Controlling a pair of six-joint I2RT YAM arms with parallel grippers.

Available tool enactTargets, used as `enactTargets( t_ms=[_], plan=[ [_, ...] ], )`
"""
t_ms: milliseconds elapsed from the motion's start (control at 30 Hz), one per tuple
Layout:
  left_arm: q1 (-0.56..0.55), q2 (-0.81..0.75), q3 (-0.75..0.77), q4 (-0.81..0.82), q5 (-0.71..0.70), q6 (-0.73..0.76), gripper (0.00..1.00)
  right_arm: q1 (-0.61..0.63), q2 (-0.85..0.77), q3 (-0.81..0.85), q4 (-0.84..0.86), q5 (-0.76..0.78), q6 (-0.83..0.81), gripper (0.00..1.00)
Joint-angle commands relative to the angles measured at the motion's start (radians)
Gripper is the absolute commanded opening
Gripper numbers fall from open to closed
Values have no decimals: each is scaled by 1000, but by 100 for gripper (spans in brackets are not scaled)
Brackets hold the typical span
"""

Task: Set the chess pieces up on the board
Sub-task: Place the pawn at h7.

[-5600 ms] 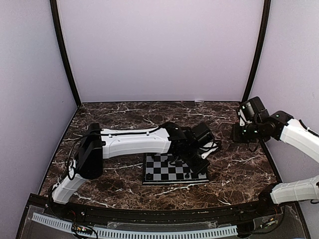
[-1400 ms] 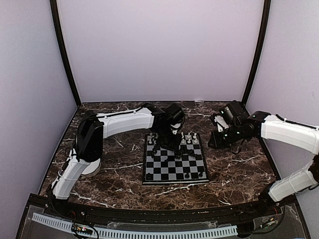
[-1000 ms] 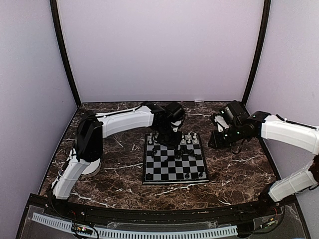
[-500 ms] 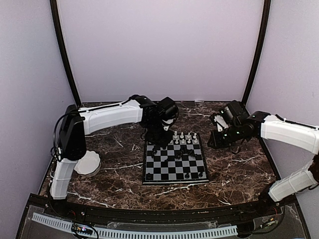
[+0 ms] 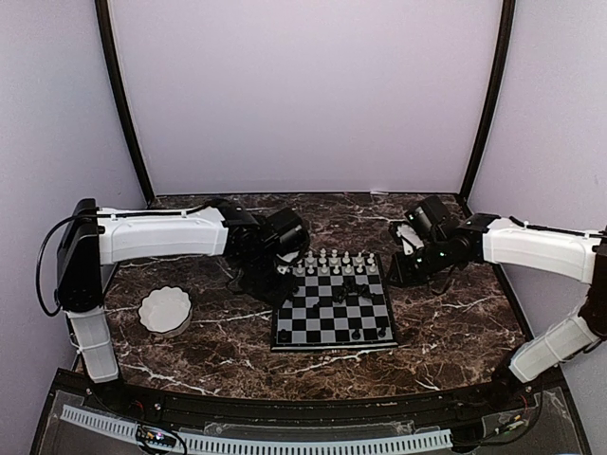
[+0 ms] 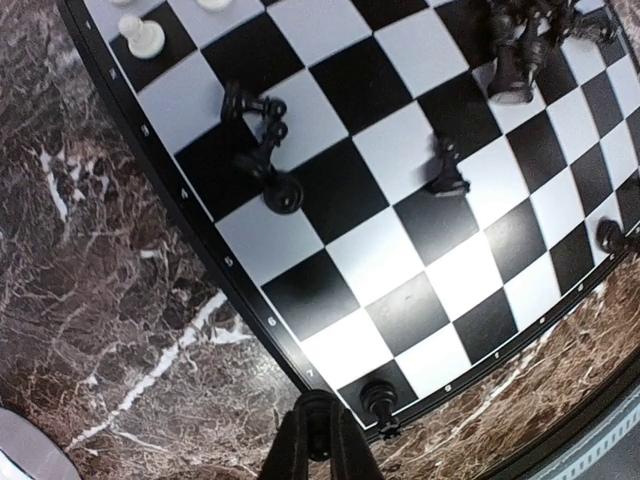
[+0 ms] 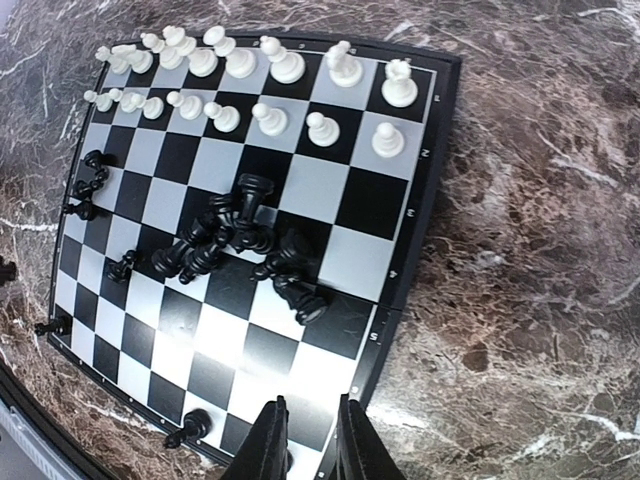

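Beyond the fingertips of both claws lies the small square chessboard of black and pale checks with a thin black border point(image 5: 334, 305), flat on the dark veined marble tabletop point(image 5: 446, 322). The left claw point(image 6: 312, 440), fingers closed on a small black chess piece, hangs at the board's border. Just ahead of it a lone black pawn point(image 6: 378, 405) stands on a corner square. Farther ahead, toppled black pieces point(image 6: 255, 150) lie on their sides. The right claw point(image 7: 310, 405), fingers narrowly parted with nothing seen between them, is poised by another edge. Farthest from this claw the tiny white plastic chessmen point(image 7: 270, 115) stand upright in two full rows, so that side appears complete. Nearer, mid-board, a tangled heap of tiny black plastic chessmen point(image 7: 235, 240) evidently awaits sorting onto the near rows. The white scalloped bowl point(image 5: 165, 310) sits off the board, to the outer side of the left claw. A narrow spread suits pieces far smaller than the fingers, but lifting one from the heap risks disturbing its neighbours.
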Motion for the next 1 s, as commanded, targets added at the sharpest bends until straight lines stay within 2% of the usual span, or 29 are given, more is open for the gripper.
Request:
enactTargets(
  t_ms=[0, 267, 967],
  plan=[
    [-22, -56, -62, 35, -12, -31, 0, 20, 24, 44, 32, -18, -9, 19],
    [-26, -6, -64, 67, 28, -27, 0, 28, 43, 60, 26, -20, -17, 19],
    [-52, 69, -47, 54, 13, -31, 0, 30, 27, 48, 22, -17, -13, 19]
  ],
)
